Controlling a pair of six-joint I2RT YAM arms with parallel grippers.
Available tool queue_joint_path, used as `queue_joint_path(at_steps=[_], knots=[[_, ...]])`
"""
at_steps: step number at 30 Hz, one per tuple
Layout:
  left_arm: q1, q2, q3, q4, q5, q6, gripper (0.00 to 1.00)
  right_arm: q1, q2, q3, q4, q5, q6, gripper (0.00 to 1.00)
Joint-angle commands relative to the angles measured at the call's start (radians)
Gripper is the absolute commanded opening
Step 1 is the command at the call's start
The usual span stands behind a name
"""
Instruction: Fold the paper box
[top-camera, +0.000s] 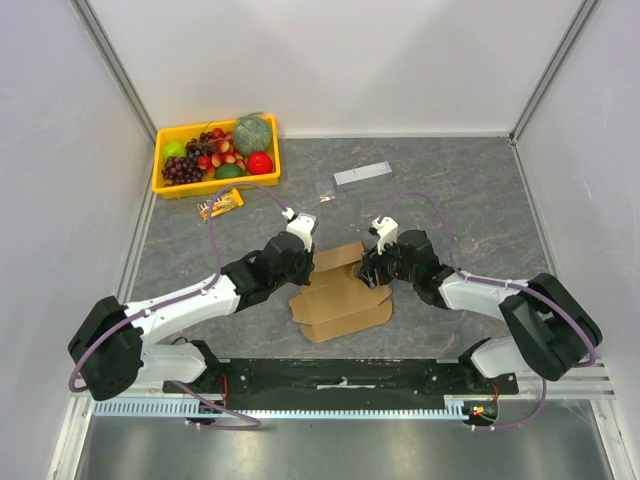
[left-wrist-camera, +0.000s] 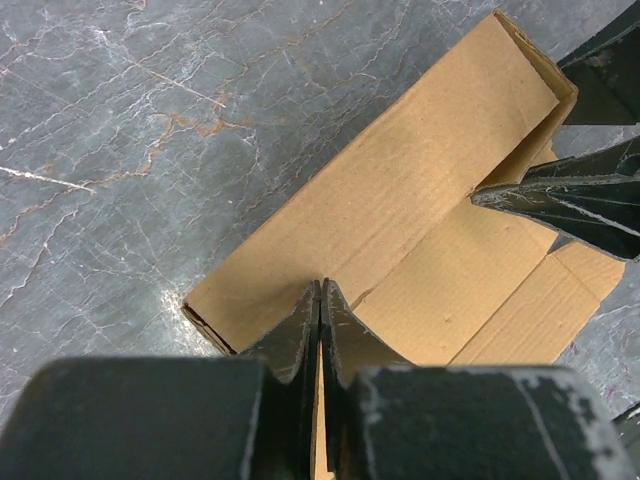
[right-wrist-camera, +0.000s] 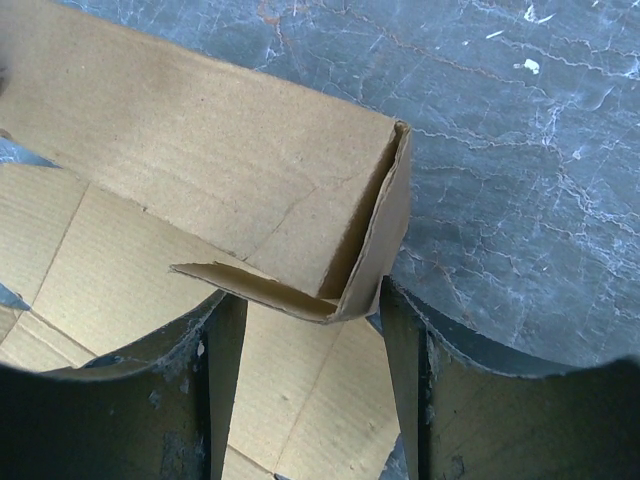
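Observation:
The brown paper box (top-camera: 340, 300) lies partly folded on the grey table between my two arms. One long wall (left-wrist-camera: 400, 200) stands raised, with flat panels spread on the near side. My left gripper (left-wrist-camera: 320, 285) is at the wall's left end (top-camera: 312, 262), jaws pressed together with a thin sliver of cardboard between them. My right gripper (right-wrist-camera: 305, 300) is open at the wall's other end. Its fingers straddle the corner where the end flap (right-wrist-camera: 385, 230) folds in from the box (right-wrist-camera: 200, 140). Those right fingers (left-wrist-camera: 570, 200) also show in the left wrist view.
A yellow tray (top-camera: 165, 183) of fruit stands at the back left, with a candy bar (top-camera: 220, 204) just in front of it. A grey-white strip (top-camera: 362, 173) and a small packet (top-camera: 326, 192) lie beyond the box. White walls close in the table.

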Motion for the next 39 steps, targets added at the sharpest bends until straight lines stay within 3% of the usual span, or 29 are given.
queue_joint_path(at_steps=[1, 13, 28, 39], knots=[[-0.001, 0.01, 0.037, 0.001, 0.019, -0.017, 0.06, 0.009, 0.007, -0.03, 0.125, 0.011, 0.005, 0.63], [-0.001, 0.022, 0.056, -0.011, 0.029, -0.015, 0.06, 0.012, 0.069, -0.072, 0.287, -0.004, 0.019, 0.62], [0.001, 0.022, 0.081, -0.027, 0.024, 0.005, 0.17, 0.026, 0.13, -0.05, 0.352, -0.024, 0.028, 0.62], [0.001, 0.048, 0.079, -0.023, 0.024, 0.008, 0.16, 0.034, 0.171, -0.039, 0.389, -0.009, 0.048, 0.55]])
